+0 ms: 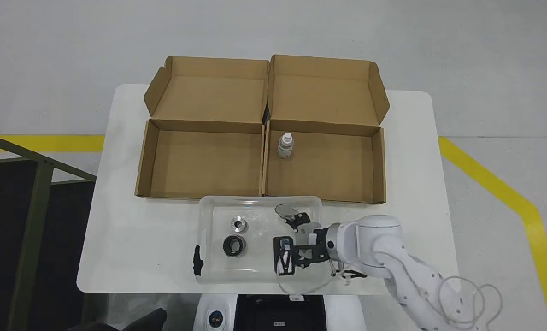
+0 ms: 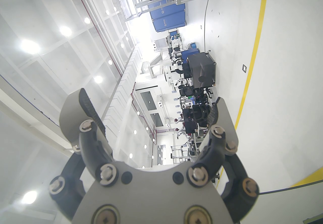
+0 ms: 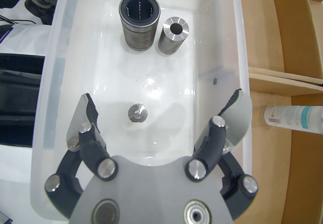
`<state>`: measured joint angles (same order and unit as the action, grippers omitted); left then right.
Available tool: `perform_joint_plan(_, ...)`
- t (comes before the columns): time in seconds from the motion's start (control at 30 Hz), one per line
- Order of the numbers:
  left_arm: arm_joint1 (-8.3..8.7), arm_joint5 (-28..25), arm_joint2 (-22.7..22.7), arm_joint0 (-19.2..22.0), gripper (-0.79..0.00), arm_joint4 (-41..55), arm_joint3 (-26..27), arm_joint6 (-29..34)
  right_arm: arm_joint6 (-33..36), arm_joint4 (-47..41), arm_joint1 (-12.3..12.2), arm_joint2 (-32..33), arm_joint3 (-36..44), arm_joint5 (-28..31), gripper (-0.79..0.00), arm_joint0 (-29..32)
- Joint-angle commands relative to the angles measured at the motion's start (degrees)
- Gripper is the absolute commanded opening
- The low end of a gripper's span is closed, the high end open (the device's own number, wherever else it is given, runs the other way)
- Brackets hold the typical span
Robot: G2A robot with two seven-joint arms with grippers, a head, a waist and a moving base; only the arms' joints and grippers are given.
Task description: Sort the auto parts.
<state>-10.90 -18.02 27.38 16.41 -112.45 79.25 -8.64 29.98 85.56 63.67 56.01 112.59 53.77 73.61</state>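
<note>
table (image 1: 414, 211) with cardboard boxes (image 1: 205, 164); pale floor (image 1: 479, 40), yellow tape (image 1: 51, 144)

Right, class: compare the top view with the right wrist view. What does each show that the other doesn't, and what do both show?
Top only: the white arm and the yellow floor line.
Right wrist only: a small round part lying in the bin, between the tips of the open right gripper.
Both: the bin, the bearing, the bushing, the bottle in a box, and the right gripper.
</note>
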Motion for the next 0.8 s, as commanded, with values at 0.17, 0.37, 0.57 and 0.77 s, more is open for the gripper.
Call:
perform_joint_plan(0.17, 0.0, 0.0, 0.0, 0.0, 0.0, 0.0, 0.0, 0.0, 3.0, 1.0, -0.1, -2.0, -0.6, 0.8, 0.0, -0.6)
perform_joint_plan(0.37, 0.0, 0.0, 0.0, 0.0, 0.0, 0.0, 0.0, 0.0, 5.7, 1.1, 0.0, -3.5, -0.9, 1.0, -0.065, -1.3)
perform_joint_plan(0.57, 0.0, 0.0, 0.0, 0.0, 0.0, 0.0, 0.0, 0.0, 9.2, 1.1, 0.1, -4.6, -1.7, 0.5, -0.265, -2.4)
perform_joint_plan(0.77, 0.0, 0.0, 0.0, 0.0, 0.0, 0.0, 0.0, 0.0, 11.2, 0.9, 0.1, -5.7, -2.5, 0.2, -0.391, -3.0)
